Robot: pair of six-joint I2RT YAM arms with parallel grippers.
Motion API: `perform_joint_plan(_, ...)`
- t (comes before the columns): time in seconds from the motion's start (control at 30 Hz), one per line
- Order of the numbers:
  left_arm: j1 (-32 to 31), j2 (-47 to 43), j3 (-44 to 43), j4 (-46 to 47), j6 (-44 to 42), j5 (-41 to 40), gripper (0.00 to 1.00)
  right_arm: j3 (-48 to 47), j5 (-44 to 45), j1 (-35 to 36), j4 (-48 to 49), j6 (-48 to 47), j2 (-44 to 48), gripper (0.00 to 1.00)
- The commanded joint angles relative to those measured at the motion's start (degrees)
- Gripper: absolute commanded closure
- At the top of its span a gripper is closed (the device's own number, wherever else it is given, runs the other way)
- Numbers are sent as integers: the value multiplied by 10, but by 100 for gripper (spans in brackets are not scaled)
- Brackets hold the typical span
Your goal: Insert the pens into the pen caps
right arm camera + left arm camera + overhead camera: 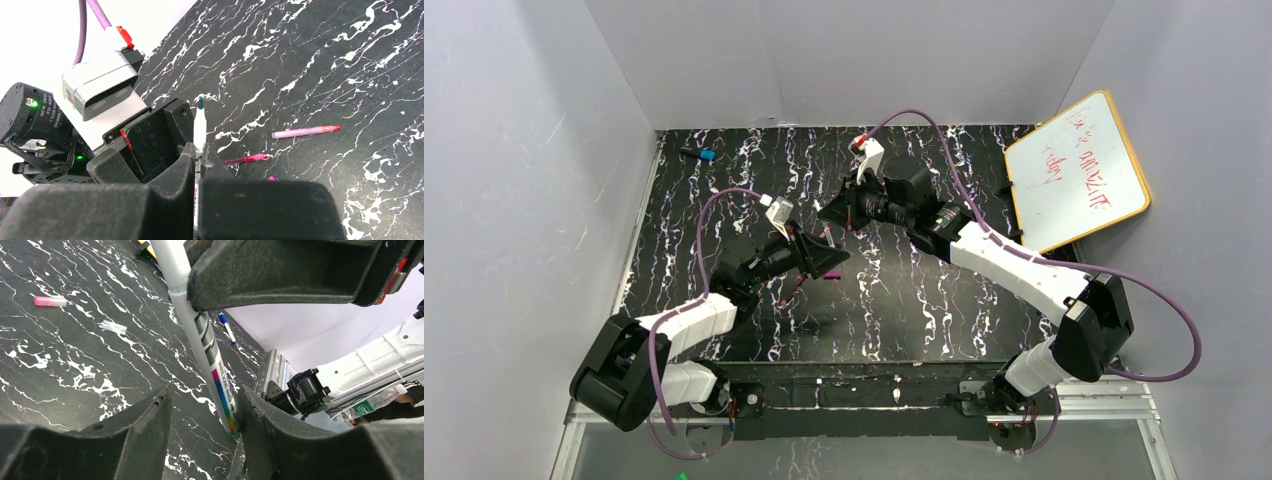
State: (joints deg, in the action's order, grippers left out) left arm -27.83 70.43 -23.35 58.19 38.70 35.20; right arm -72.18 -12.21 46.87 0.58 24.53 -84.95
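Whitish, green-tipped pen point(200, 127) stands pinched in the right gripper point(199, 150), its barrel passing between the left gripper's point(205, 390) spread jaws (nothing clamped there). Closing them squarely on the barrel before any release looks wise; a pink cap point(50, 301) lies well off on the table point(60, 370).

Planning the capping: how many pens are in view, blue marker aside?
3. A white green-tipped pen is clamped in the right hand; a pink pen and a magenta pen lie on the table. More may be hidden.
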Motion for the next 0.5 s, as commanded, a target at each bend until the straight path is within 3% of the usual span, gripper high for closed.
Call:
perform_joint_plan(0.0,-2,2,-13,32,1,-9,52,7,-1,4,24,5,18,99)
perform_joint_plan(0.1,-1,2,-11,36,1,-12,52,10,-1,6,25,5,16,99)
perform_joint_plan(0.13,-1,3,-10,38,0,-12,57,12,0,7,25,5,17,99)
perform_joint_plan(0.2,-1,5,-9,46,-3,-4,97,16,1,7,26,5,18,99)
perform_joint_plan(0.47,-1,19,-6,64,5,12,100,24,10,7,25,2,22,99)
